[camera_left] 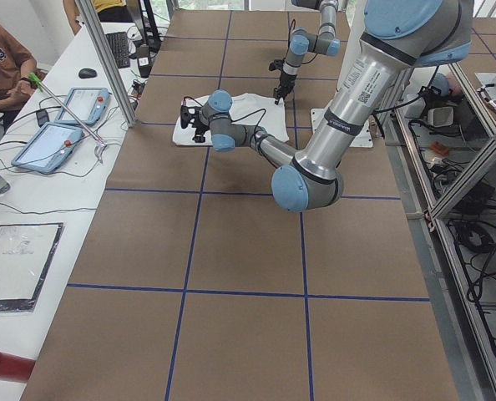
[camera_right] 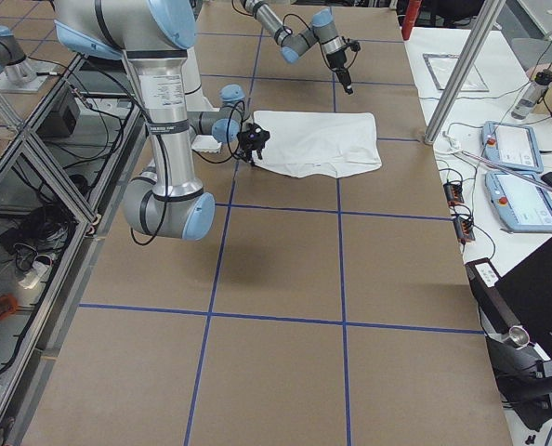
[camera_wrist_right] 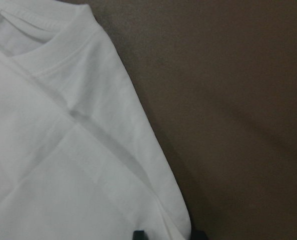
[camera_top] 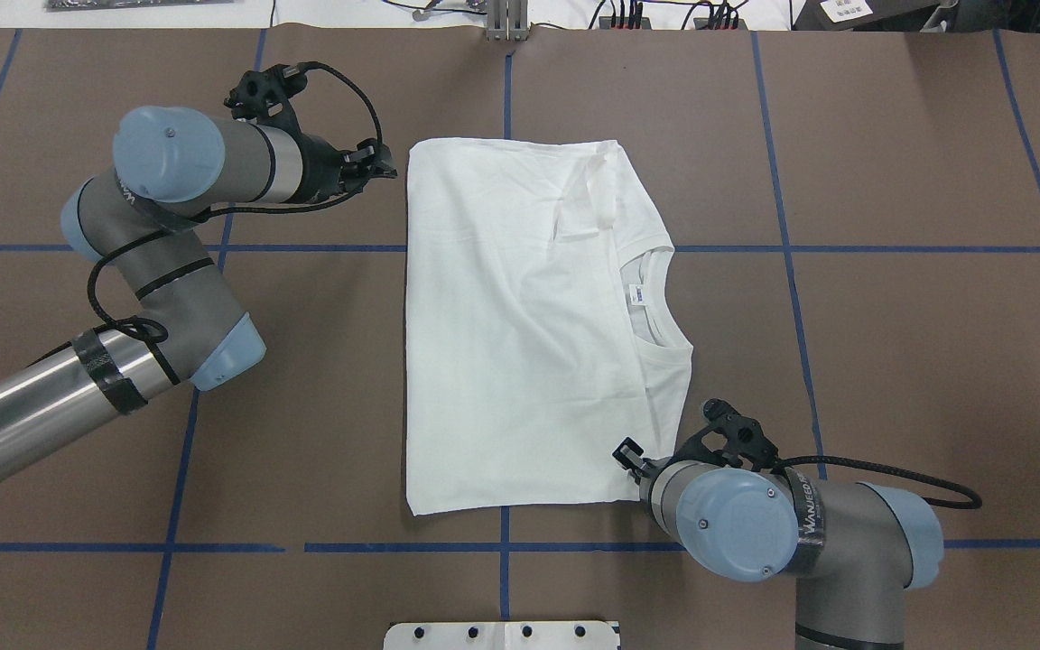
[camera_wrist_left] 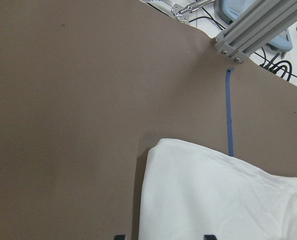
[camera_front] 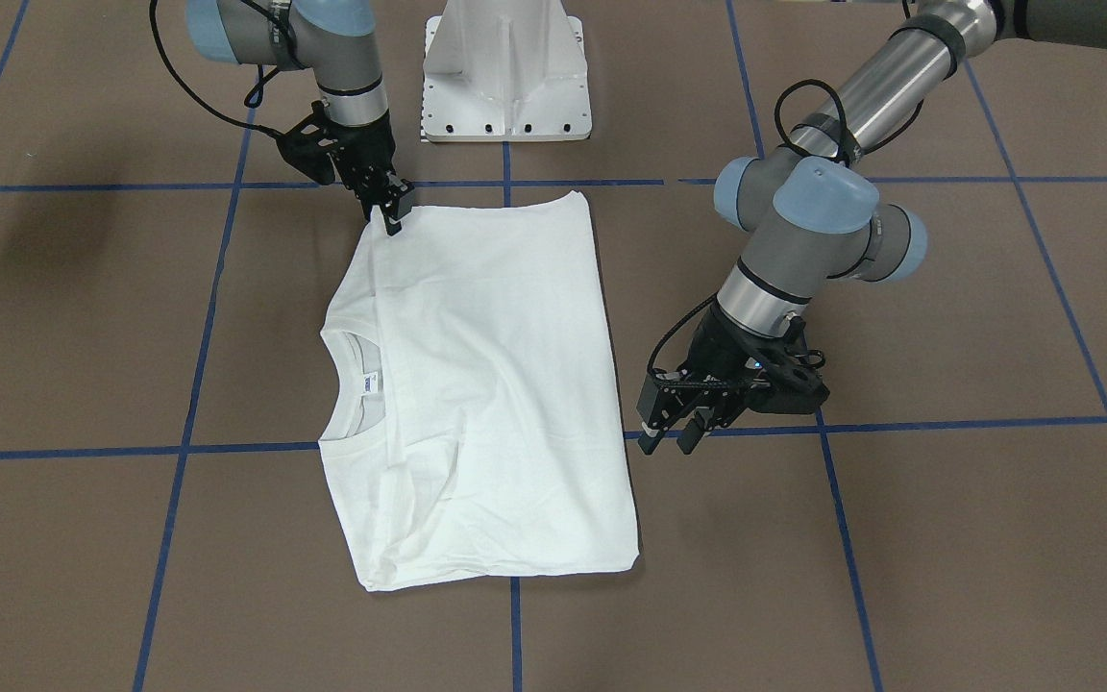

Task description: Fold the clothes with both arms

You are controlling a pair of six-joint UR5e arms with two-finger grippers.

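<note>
One shirt (camera_front: 477, 384) | right claw (camera_front: 392, 219) at corner | left claw (camera_front: 671, 440) spread

Brown desk (camera_top: 890, 361), flat and matt, ruled into large squares by blue tape lines (camera_top: 890, 248). Carries one white shirt (camera_top: 520, 343) near the middle, spread flat, sleeves folded in to a rough rectangle, crew neck toward the robot's right, blue-and-white neck label (camera_top: 636, 294) showing inside the collar. Lies over a crossing of two lines. At the robot's edge, a white metal pedestal base (camera_front: 507, 77).
</note>
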